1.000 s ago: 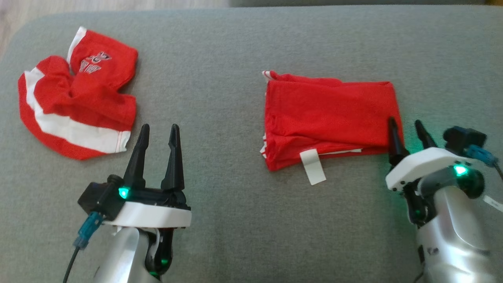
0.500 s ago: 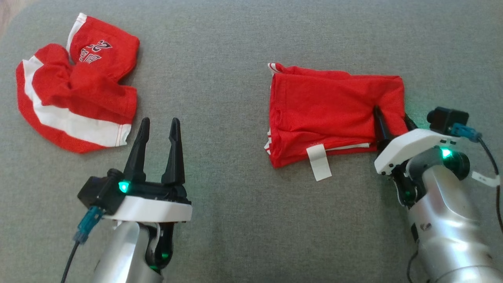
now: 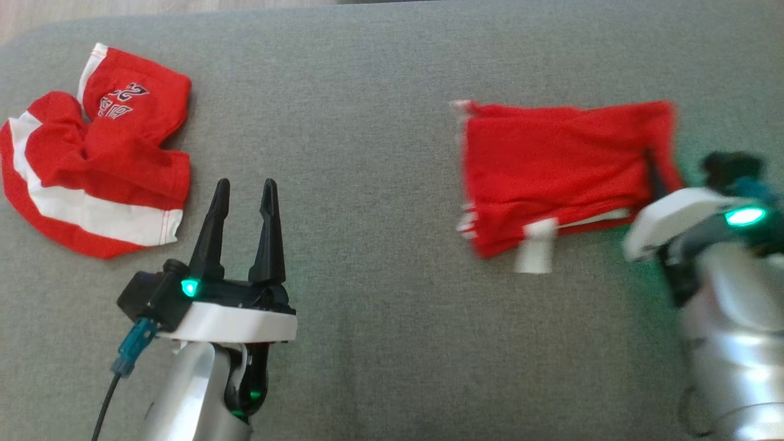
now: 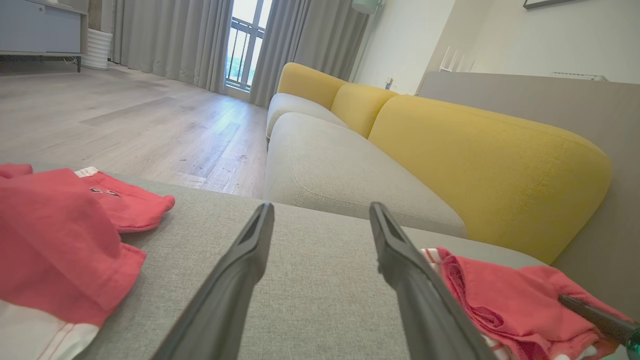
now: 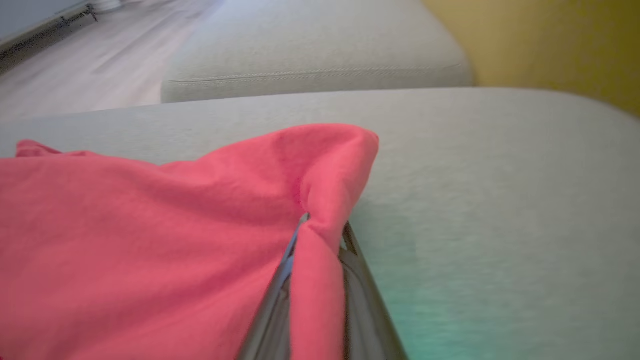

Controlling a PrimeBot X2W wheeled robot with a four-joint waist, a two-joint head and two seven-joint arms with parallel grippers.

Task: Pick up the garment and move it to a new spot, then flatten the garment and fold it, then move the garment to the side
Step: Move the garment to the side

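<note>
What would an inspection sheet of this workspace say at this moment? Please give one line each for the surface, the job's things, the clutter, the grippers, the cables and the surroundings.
Surface: grey cushion, fabric, bare between the two garments.
Job's things: folded red garment at the right, with a white label sticking out at its near edge; blurred in the head view.
Clutter: crumpled red-and-white garment at the far left, touched by no gripper.
Grippers: left gripper open over bare cushion, holding nothing; right gripper shut on the right edge of the folded red garment.
Cables: dark cable with blue plug at the left wrist.
Surroundings: yellow sofa backrests, wooden floor, grey curtains.
</note>
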